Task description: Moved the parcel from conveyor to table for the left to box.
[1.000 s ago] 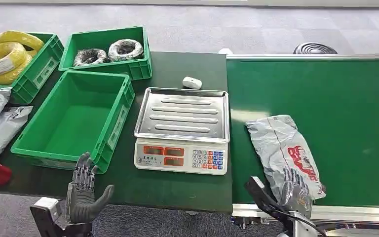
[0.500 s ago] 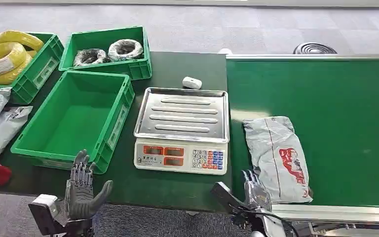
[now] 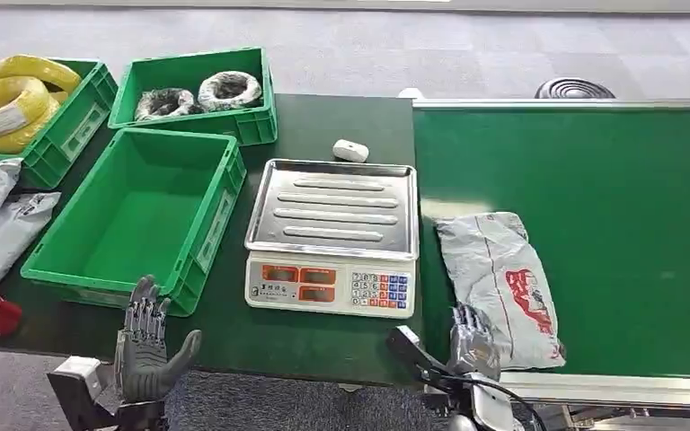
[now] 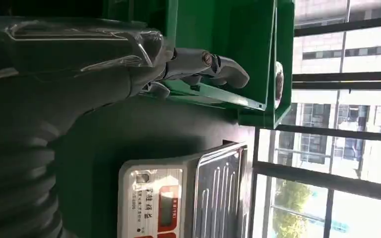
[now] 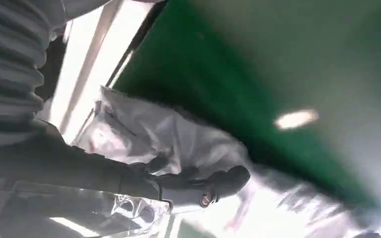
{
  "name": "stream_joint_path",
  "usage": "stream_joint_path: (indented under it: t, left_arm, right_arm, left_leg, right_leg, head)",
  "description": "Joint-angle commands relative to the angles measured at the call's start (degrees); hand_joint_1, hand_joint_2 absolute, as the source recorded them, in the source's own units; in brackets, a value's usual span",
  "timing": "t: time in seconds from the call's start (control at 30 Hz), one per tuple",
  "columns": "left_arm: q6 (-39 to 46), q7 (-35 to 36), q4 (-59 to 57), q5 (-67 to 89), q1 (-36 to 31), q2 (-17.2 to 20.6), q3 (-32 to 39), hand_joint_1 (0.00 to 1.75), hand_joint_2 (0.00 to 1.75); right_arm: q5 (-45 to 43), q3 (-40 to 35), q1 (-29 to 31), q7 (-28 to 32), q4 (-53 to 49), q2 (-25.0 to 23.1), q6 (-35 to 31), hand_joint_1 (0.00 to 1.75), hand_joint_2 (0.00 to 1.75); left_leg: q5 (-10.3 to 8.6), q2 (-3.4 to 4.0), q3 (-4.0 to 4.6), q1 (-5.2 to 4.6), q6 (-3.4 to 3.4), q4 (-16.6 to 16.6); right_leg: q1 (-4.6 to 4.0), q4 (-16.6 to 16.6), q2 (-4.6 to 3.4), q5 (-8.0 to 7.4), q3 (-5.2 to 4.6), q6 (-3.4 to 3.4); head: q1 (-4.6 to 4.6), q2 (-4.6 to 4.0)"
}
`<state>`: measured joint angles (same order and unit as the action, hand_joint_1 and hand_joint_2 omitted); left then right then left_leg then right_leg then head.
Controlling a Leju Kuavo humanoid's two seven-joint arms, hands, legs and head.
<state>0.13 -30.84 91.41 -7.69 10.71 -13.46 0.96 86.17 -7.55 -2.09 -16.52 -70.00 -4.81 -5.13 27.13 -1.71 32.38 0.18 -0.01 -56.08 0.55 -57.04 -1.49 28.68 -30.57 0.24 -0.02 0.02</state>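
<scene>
From up top, the grey parcel (image 3: 499, 285) lies flat on the green conveyor (image 3: 611, 180), just beside the scale (image 3: 332, 235), and the right robot hand (image 3: 473, 339) sits on its near corner; whether it truly grips, I can't tell. The left robot hand (image 3: 148, 346) hovers open, holding nothing, before the empty green box (image 3: 135, 215). At the left wrist, fingers (image 4: 213, 67) spread near the box wall. At the right wrist, fingers (image 5: 218, 183) press crinkled plastic: soft, light, slippery, I'd judge, so pinch a bunched edge.
</scene>
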Motion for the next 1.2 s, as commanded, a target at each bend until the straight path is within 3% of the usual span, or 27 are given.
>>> stream_joint_path:
  t: [0.03, 0.23, 0.83, 0.9, 0.97, 1.1, 1.2]
  left_arm:
    - [-2.4, -1.2, -3.1, -0.1, 1.5, 1.0, 1.0, 0.0, 1.75]
    - [-2.6, -2.1, -5.9, -1.1, -0.8, 2.2, 0.0, 0.0, 1.75]
    - [-2.7, -2.6, -4.6, -1.8, 0.2, 2.6, 0.9, 0.0, 1.75]
    - [-2.9, -2.5, -4.5, -1.7, 0.3, 2.1, 1.5, 0.0, 1.75]
    - [-3.0, -2.6, -5.1, -1.5, -0.3, 2.3, 1.6, 0.0, 1.75]
    - [-2.9, -2.7, -6.3, -1.5, -1.1, 2.4, 1.8, 0.0, 1.75]
    - [-2.8, -3.0, -8.5, -1.7, -2.6, 3.7, 1.3, 0.0, 1.75]
  right_arm:
    - [2.5, 27.0, 2.2, 5.8, -2.2, 3.2, -8.0, 0.0, 1.75]
    - [2.0, 32.0, 7.6, 7.7, 8.7, 4.0, -12.2, 0.0, 1.75]
    - [3.8, 29.8, 5.9, 9.0, -1.1, -0.2, -11.0, 0.0, 1.75]
    - [-2.2, 29.4, 4.8, 14.5, -3.9, -1.5, -10.6, 0.0, 1.75]
    - [-13.1, 26.7, 2.5, 24.4, -7.2, -1.9, -3.9, 0.0, 1.75]
    - [-13.9, 24.6, 0.4, 25.6, -9.1, -2.6, -2.6, 0.0, 1.75]
    - [-18.3, 16.7, -3.1, 32.7, -10.7, -2.2, 7.3, 0.0, 1.75]
  left_leg:
    - [-0.02, 0.02, 0.0, -0.07, 0.04, 0.0]
    - [-0.06, 0.06, -0.08, -0.1, 0.01, 0.1]
    - [-0.01, 0.18, -0.02, -0.04, 0.0, 0.0]
    - [-0.01, 0.16, -0.02, -0.04, -0.01, 0.0]
    - [0.0, 0.17, -0.03, -0.04, -0.02, 0.0]
    - [0.01, 0.16, -0.08, -0.02, -0.03, 0.1]
    - [0.0, 0.12, -0.07, -0.01, -0.02, 0.1]
  right_leg:
    - [0.07, 0.1, 0.21, 0.0, 0.04, 0.06]
    - [0.12, 0.2, 0.12, -0.08, 0.13, 0.02]
    - [0.03, 0.0, 0.02, -0.04, 0.02, 0.02]
    - [0.03, 0.0, 0.07, -0.03, 0.02, 0.01]
    - [0.03, 0.0, 0.06, -0.02, 0.03, 0.0]
    - [0.0, 0.1, 0.08, -0.01, 0.08, -0.02]
    - [0.0, 0.1, 0.11, -0.02, 0.06, 0.0]
  head:
    - [-0.02, 0.0]
    - [0.0, -0.02]
    - [0.0, 0.0]
    - [0.0, 0.0]
    - [0.0, -0.02]
    - [-0.02, 0.0]
    - [-0.04, 0.0]
